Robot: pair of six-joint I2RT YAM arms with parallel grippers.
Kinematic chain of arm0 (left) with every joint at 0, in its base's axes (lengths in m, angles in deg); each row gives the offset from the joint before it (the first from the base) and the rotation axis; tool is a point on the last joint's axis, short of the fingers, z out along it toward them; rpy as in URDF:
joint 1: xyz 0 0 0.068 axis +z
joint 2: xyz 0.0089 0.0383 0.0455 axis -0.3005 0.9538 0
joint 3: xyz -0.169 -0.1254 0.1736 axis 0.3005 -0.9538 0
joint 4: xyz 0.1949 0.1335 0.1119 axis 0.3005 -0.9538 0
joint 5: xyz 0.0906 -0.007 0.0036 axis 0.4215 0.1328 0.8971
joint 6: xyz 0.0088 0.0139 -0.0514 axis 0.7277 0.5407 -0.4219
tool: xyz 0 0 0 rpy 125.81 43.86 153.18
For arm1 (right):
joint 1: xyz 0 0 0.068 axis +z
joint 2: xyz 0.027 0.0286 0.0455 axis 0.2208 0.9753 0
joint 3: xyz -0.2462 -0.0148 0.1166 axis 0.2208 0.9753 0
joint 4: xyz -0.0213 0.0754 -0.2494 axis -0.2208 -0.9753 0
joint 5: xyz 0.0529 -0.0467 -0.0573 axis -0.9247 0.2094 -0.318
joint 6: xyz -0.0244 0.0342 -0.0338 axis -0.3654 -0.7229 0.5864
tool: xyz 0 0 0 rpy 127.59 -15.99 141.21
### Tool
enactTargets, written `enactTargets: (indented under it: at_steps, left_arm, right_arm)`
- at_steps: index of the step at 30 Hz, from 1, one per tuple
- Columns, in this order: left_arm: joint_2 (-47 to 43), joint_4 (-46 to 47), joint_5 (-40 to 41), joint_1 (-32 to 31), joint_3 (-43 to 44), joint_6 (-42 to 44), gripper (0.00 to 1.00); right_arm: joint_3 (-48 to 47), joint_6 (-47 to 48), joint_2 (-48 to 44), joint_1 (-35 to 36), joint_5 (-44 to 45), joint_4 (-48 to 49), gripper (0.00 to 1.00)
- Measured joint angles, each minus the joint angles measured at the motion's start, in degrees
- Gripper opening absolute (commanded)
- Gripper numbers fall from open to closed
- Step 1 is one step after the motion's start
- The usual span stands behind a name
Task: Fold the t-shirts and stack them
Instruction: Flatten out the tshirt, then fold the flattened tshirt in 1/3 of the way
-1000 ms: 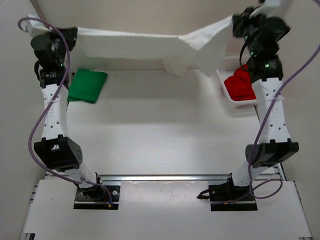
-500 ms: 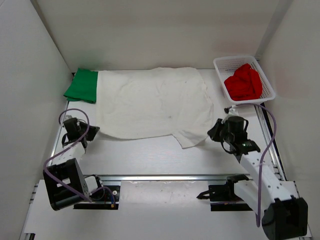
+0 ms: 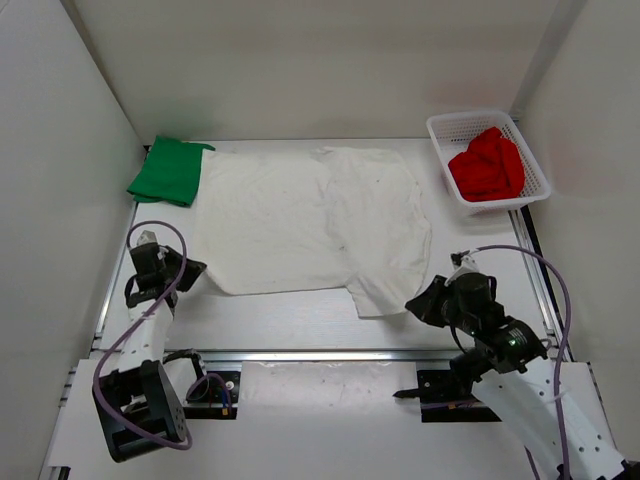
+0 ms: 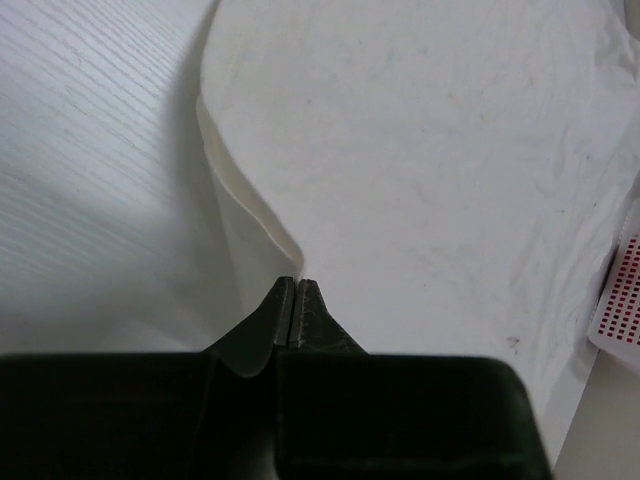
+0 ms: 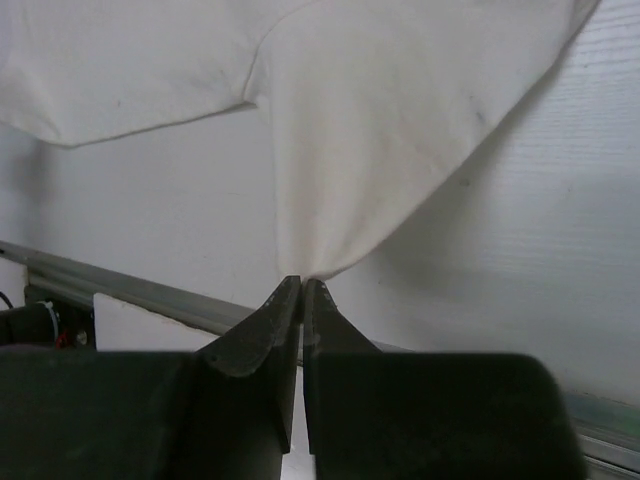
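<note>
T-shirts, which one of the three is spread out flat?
The white t-shirt, open across the middle. The green t-shirt lies folded at the far left; the red t-shirt is bunched in the basket.

white t-shirt (image 3: 290, 225): a second ago hung stretched in the air across 12 o'clock; now lies spread flat in the middle.
left gripper (image 3: 193, 268): drawn back from 10 o'clock to 8 o'clock, low at the shirt's edge.
right gripper (image 3: 415, 303): drawn back from 1 o'clock to 5 o'clock.
</note>
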Motion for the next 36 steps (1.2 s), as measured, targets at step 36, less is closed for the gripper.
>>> enactTargets:
  at_steps: [36]
  left_arm:
    - [45.4,11.0,0.8,-0.5,31.3,-13.1,0.04]
  right_arm:
    - [-72.1,21.7,93.4,-23.1,-8.1,16.8,0.00]
